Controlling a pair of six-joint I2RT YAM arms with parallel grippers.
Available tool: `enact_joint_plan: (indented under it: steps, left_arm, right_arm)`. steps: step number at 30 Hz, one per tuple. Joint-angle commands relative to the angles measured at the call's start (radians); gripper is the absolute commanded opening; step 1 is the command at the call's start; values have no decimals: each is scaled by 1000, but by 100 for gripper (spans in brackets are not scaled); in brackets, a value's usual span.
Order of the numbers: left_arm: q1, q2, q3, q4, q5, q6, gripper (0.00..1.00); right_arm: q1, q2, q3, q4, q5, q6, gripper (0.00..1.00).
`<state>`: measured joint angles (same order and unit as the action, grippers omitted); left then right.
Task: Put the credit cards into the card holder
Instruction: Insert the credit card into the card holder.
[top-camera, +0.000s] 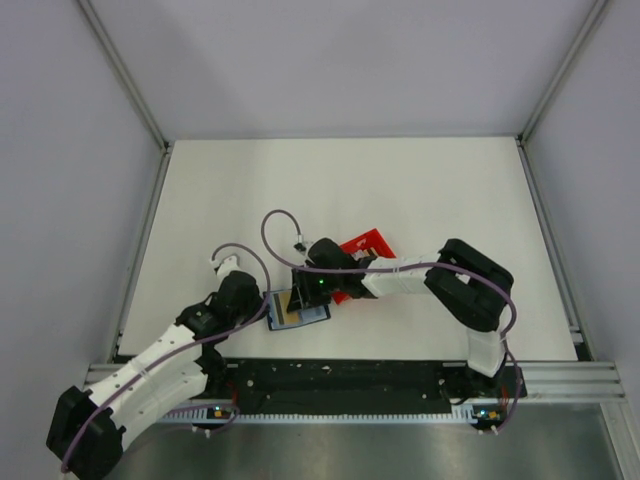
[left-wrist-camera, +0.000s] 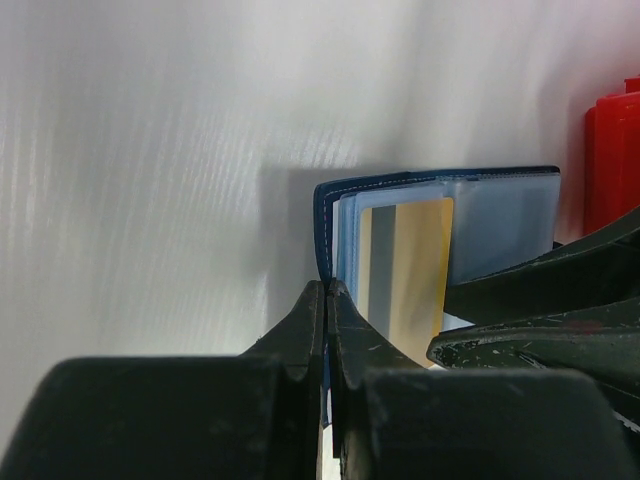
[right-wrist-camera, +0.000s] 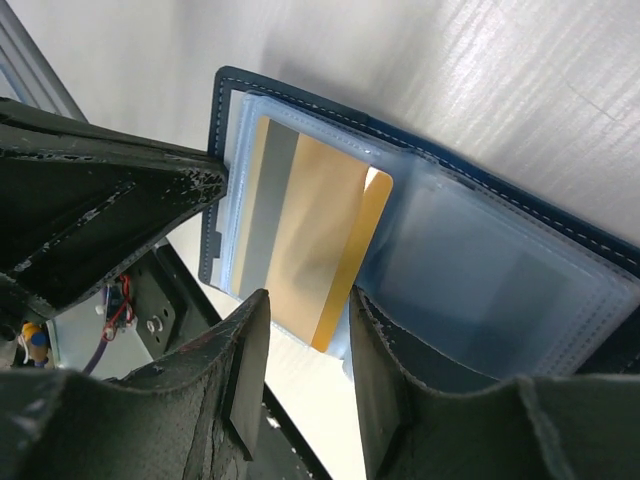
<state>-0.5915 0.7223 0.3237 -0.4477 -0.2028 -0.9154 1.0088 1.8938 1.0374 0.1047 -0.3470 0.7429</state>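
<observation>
**Tan credit card partway into the open card holder**

The card sits angled in a clear pocket on one side of the holder, its lower end sticking out. The right gripper straddles that free end, fingers apart on either side; from this angle I cannot tell whether they actually pinch it. The left gripper is clenched on the holder's navy cover at the edge by the card. The red bin lies just beyond the holder on the white table.
</observation>
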Motion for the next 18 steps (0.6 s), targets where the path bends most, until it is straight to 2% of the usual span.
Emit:
enact_joint_plan:
  steps: [1,8,11,18]
  left_arm:
    - [-2,-1,-18,63,-1,-10,0]
    - [-2,-1,-18,83,8,1,0]
    - [-2,-3,-17,95,11,6,0]
    - [-2,-1,-17,92,14,7,0]
  right_arm:
    - [17,14,49,79,-35,10,37]
    - [40,27,119,7,-30,-40,33]
    - [51,33,136,27,-47,-54,31]
    - [54,54,167,-2,-20,-86,32]
